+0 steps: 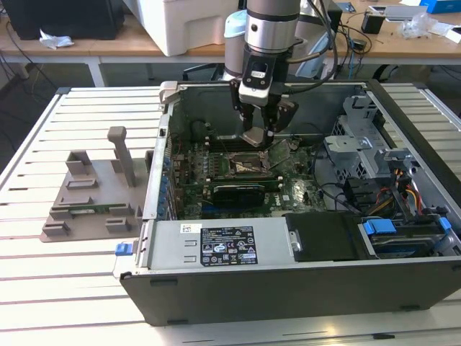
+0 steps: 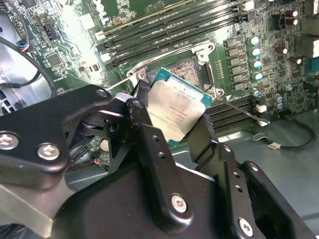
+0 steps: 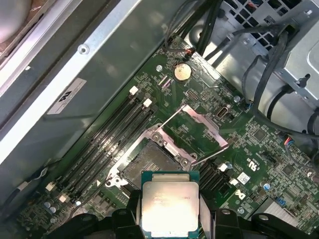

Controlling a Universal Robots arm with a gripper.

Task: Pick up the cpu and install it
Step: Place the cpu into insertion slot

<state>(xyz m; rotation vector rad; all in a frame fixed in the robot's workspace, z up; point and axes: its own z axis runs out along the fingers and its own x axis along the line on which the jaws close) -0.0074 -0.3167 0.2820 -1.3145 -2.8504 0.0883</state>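
My gripper (image 1: 257, 134) is shut on the cpu (image 1: 256, 137), a flat square chip with a silvery metal top and a green rim. It hangs inside the open computer case, just above the motherboard. In both wrist views the black fingers (image 2: 143, 122) (image 3: 132, 209) clamp two opposite edges of the cpu (image 2: 174, 110) (image 3: 169, 204). The empty processor socket (image 3: 149, 164) (image 2: 185, 68) (image 1: 248, 164) lies close beneath and slightly ahead of the chip. Its metal load plate (image 3: 197, 130) is swung open.
The computer case (image 1: 288, 252) lies on its side on a slatted white table. Memory slots (image 3: 107, 139) flank the socket. A black expansion card (image 1: 238, 191) sits near it, and drive bays with cables (image 1: 389, 180) lie to the exterior view's right. A grey holder block (image 1: 94, 194) stands outside the case on the left.
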